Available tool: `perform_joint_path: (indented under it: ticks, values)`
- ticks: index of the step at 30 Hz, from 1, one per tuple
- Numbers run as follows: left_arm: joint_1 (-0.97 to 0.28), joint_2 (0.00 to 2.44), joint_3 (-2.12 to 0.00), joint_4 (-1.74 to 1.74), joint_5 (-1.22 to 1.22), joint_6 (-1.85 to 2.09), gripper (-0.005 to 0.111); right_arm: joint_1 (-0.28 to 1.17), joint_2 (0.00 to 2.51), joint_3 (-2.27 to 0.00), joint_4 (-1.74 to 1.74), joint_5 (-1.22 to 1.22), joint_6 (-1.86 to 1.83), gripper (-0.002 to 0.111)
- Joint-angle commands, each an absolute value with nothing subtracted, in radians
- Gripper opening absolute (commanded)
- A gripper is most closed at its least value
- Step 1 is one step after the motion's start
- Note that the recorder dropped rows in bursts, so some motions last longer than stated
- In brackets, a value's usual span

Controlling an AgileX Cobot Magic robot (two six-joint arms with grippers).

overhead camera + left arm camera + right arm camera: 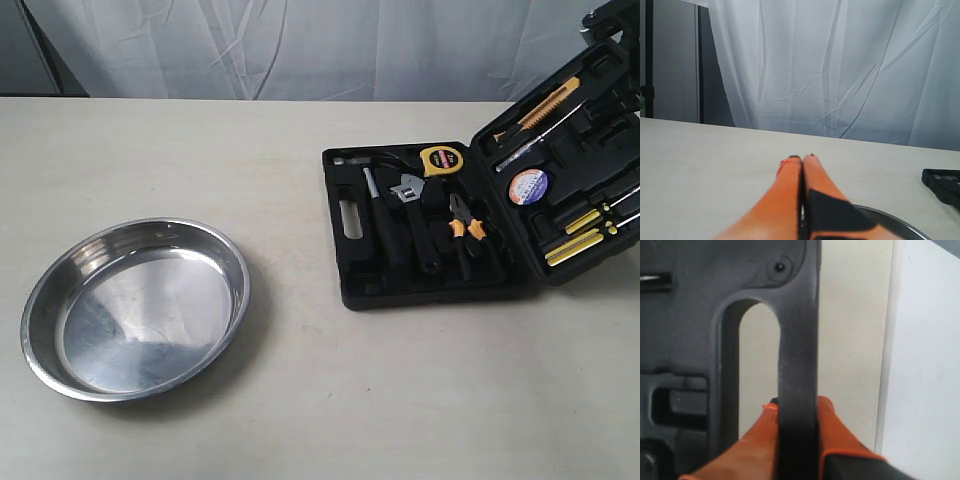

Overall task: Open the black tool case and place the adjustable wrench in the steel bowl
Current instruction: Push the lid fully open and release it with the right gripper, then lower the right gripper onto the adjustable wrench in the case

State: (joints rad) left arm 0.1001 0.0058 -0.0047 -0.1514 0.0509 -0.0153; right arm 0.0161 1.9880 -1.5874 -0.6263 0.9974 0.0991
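Note:
The black tool case [352, 272] lies open at the right of the table, its lid [606, 88] raised. In the base, the adjustable wrench [412, 203] rests with its silver head away from the front and its black handle toward it. My right gripper [797, 403] is shut on the lid's handle bar [797, 340], one orange finger on each side; in the exterior view only a dark bit of that arm [610, 18] shows. The steel bowl [135, 308] sits empty at the left. My left gripper [802, 159] is shut on nothing, out in front of the bowl.
In the base, a hammer [381, 222] lies left of the wrench, orange-handled pliers [464, 228] right of it, and a yellow tape measure [442, 160] behind. The lid holds screwdrivers [585, 232], a knife [545, 108] and a tape roll [527, 186]. A white curtain [840, 65] hangs behind the table.

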Motion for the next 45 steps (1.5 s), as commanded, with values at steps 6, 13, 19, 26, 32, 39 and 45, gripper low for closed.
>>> perform_joint_path:
  ticks: [6,13,19,26,32,39,45]
  values:
    - [0.095,0.0,0.0,-0.15,0.05,-0.016,0.0,0.011,1.981,-1.59,-0.663,0.965,0.134,0.049]
    - [0.095,0.0,0.0,-0.15,0.05,-0.016,0.0,0.011,1.957,-1.59,-0.384,1.006,0.147,0.047]
    - [0.095,0.0,0.0,-0.15,0.05,-0.016,0.0,0.18,1.991,-1.59,0.073,0.985,-0.049,0.041]
    - [0.095,0.0,0.0,-0.15,0.05,-0.016,0.0,0.353,2.058,-1.59,-0.011,0.946,-0.016,0.041]
    - [0.095,0.0,0.0,-0.15,0.05,-0.016,0.0,0.372,2.122,-1.59,-0.013,0.89,0.02,0.041]
    - [0.095,0.0,0.0,-0.15,0.05,-0.016,0.0,0.37,2.193,-1.59,-0.013,0.873,0.02,0.041]
    - [0.095,0.0,0.0,-0.15,0.05,-0.016,0.0,0.37,2.231,-1.59,-0.015,0.858,0.02,0.028]
